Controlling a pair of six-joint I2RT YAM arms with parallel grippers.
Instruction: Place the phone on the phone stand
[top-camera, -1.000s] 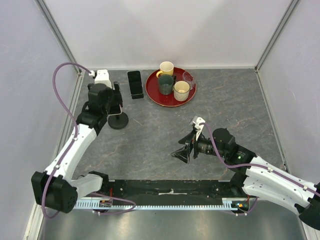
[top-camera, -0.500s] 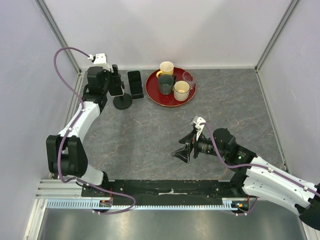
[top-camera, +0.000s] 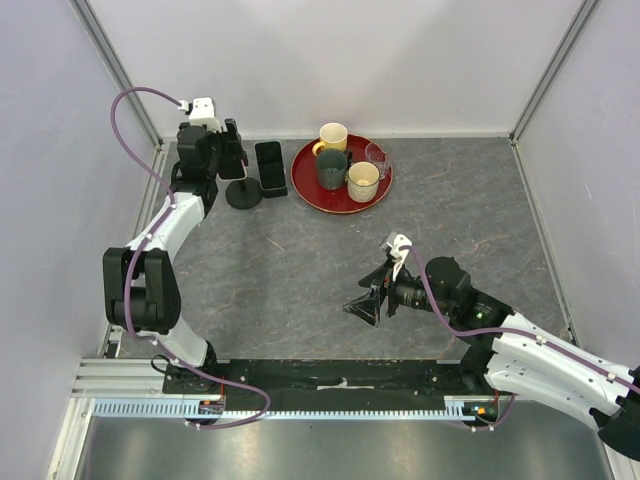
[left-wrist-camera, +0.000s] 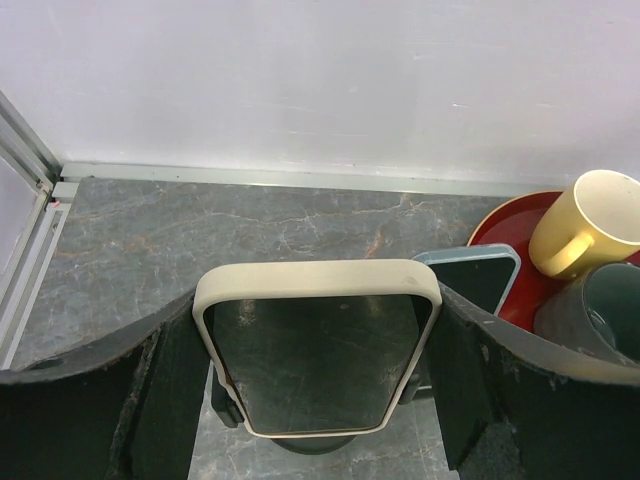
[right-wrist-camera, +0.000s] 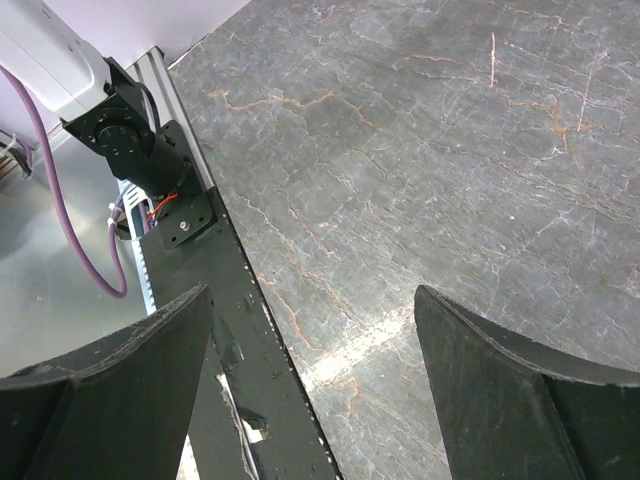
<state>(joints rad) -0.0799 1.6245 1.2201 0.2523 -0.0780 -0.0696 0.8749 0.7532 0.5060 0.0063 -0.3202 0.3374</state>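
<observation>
Cream-edged phone (left-wrist-camera: 318, 352) clamped in my left end effector (top-camera: 232, 160) has moved back toward the wall (top-camera: 350, 60), phone stand (top-camera: 243, 198) beneath it. My right end effector (top-camera: 366, 304) stays spread.

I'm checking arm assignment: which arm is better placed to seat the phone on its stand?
Left. The left gripper holds the phone, with the phone stand just below it; the right gripper is open, empty and far off.

Red tray (top-camera: 305, 185) holds mugs (top-camera: 363, 180) beside dark slab (top-camera: 269, 167).
</observation>
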